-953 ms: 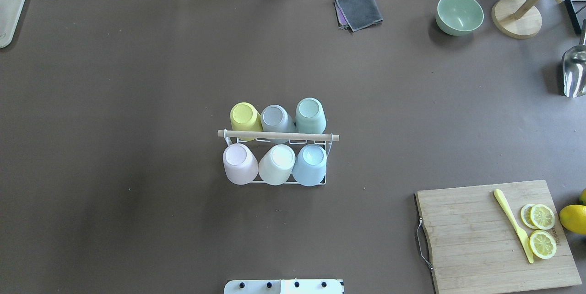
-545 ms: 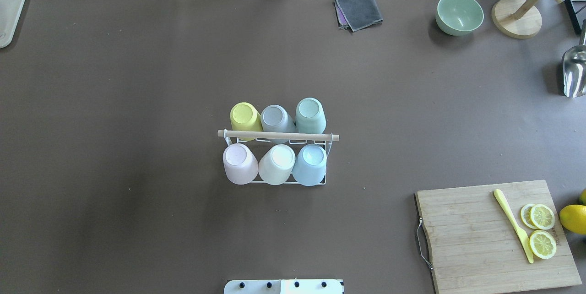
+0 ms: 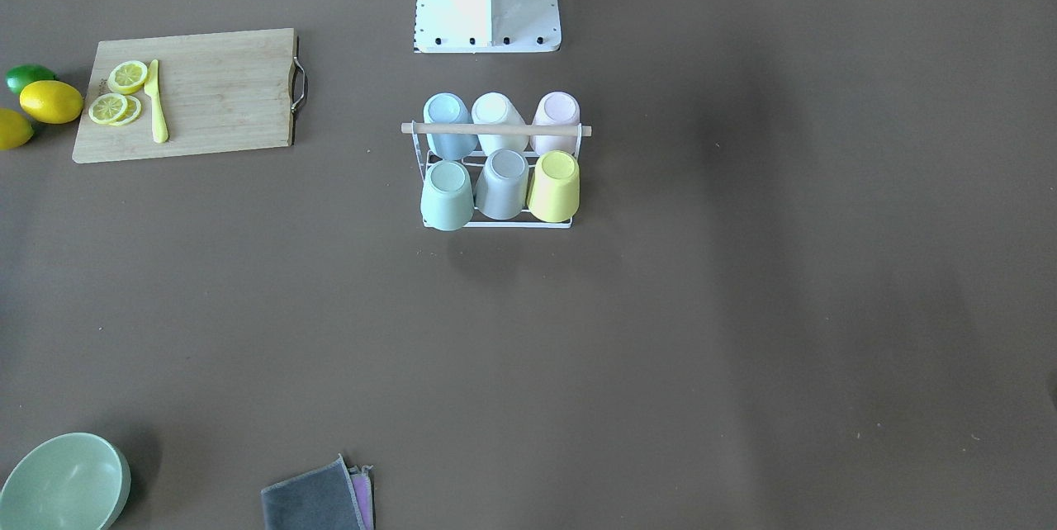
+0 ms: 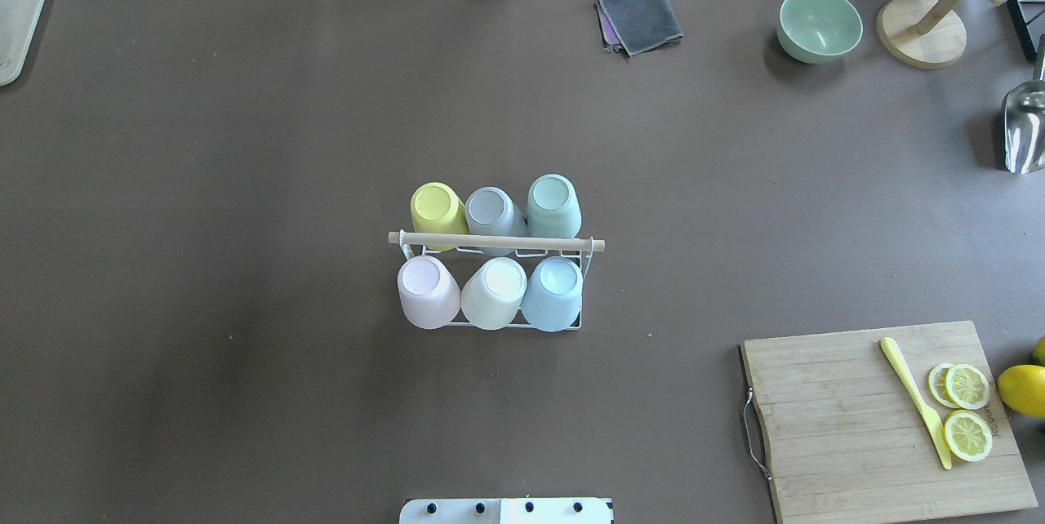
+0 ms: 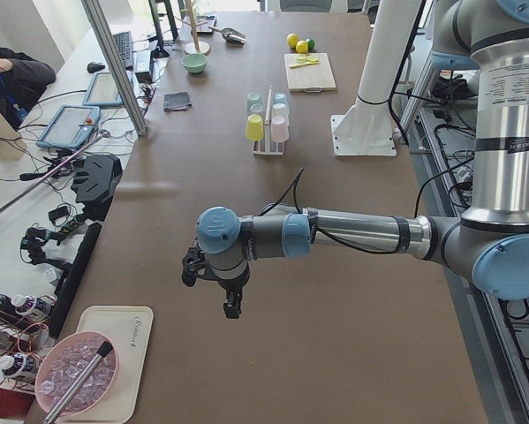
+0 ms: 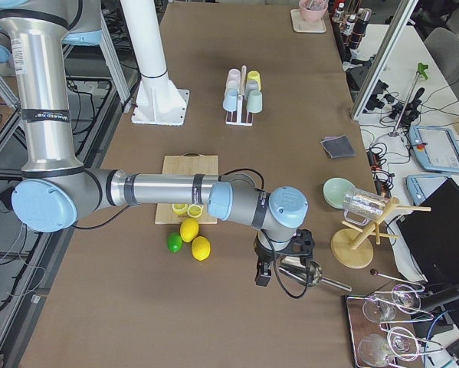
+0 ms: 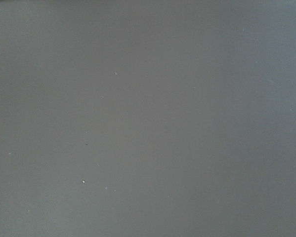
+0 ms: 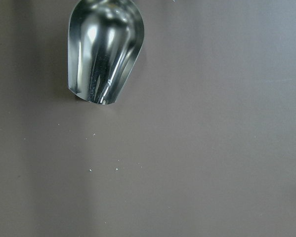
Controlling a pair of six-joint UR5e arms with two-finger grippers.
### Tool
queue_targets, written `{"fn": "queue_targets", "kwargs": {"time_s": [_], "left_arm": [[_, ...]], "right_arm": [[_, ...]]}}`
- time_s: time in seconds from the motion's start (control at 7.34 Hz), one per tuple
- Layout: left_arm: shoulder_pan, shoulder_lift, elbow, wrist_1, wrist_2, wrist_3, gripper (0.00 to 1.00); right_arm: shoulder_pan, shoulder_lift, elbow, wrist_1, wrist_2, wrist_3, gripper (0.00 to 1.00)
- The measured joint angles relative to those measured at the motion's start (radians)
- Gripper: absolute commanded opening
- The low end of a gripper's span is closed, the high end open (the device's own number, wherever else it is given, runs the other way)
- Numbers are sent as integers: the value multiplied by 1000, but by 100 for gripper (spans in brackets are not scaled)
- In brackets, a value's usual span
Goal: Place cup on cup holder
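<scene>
The cup holder (image 4: 496, 242), a white wire rack with a wooden rod across its top, stands at the table's middle; it also shows in the front view (image 3: 495, 130). Several pastel cups sit upside down on its pegs: yellow (image 4: 435, 207), grey (image 4: 490, 210) and green (image 4: 553, 199) in the far row, pink (image 4: 424, 283), cream (image 4: 495, 287) and blue (image 4: 553, 286) in the near row. My left gripper (image 5: 231, 305) hangs over bare table far to the left. My right gripper (image 6: 261, 274) hangs far to the right by a metal scoop. Both show only in side views; I cannot tell whether they are open or shut.
A cutting board (image 4: 849, 418) with lemon slices and a yellow knife (image 4: 914, 401) lies at the near right. A green bowl (image 4: 819, 24), a grey cloth (image 4: 639, 15), a wooden stand (image 4: 921, 30) and the metal scoop (image 4: 1023, 128) are at the far right. A tray (image 4: 12, 26) is far left.
</scene>
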Motion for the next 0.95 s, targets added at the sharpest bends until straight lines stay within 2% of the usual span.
{"fn": "queue_targets", "kwargs": {"time_s": [0.41,0.95], "left_arm": [[0,0,4,0,-1,0,98],[4,-10,12,-26,-1,-3,98]], "right_arm": [[0,-7,4,6,-2,0,100],[-1,-52,1,106,-3,4,100]]}}
